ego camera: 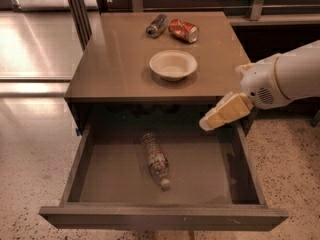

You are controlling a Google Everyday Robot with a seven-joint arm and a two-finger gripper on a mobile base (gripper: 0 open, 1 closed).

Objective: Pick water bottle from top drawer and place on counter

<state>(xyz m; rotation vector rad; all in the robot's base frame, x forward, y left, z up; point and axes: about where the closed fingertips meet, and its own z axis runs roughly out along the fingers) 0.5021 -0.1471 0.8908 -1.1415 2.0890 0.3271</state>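
The water bottle lies on its side in the middle of the open top drawer, white cap toward the drawer front. The counter is the top of the cabinet above the drawer. My gripper reaches in from the right on a white arm. It hangs above the drawer's back right corner, just below the counter's front edge. It is to the right of the bottle, higher than it, and apart from it.
A white bowl sits in the middle of the counter. A red crushed can and a dark silver can lie at the counter's back. Speckled floor surrounds the cabinet; metal posts stand at the back left.
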